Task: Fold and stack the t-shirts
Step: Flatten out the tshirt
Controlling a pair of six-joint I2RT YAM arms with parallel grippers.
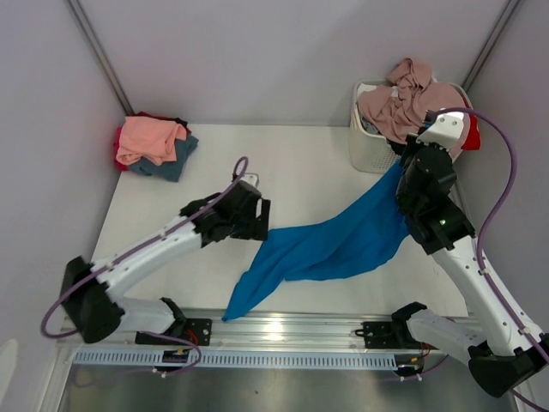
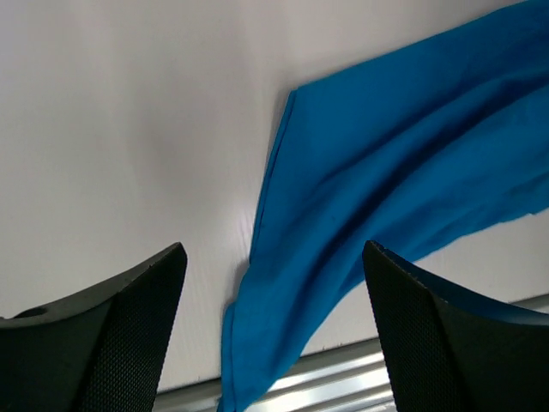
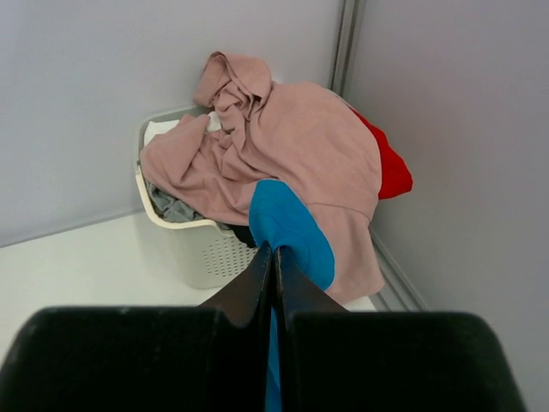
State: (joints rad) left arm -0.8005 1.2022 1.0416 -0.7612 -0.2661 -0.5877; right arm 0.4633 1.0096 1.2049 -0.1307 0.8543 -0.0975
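Top view: blue t-shirt [image 1: 330, 247] is strung out in a twisted diagonal. One end is up in the right pincer [image 1: 401, 174], and the tail is over the near rail [image 1: 292, 330], below and behind the left pincer [image 1: 260, 220]. The left pincer sits just beside the cloth's upper edge. The folded stack [image 1: 153, 144] is well beyond it to its left, on the far side of the table [image 1: 300, 163]. Left wrist view: jaws are spread wide with nothing in them, and the shirt's long edge runs down between the tips. I'd say the job is spreading it flat, so drop onto that edge, take one layer rather than the bunch, and close only once the pads meet the table. Right wrist view: the fingers [image 3: 257, 279] are clenched on a fold of blue. Basket [image 3: 202, 253] is straight ahead, with the mauve t-shirt [image 3: 300, 146] and red t-shirt [image 3: 390, 167] heaped over its rim. Risk is snagging that heap, so draw back from the basket, then pull the two ends apart and lower evenly.
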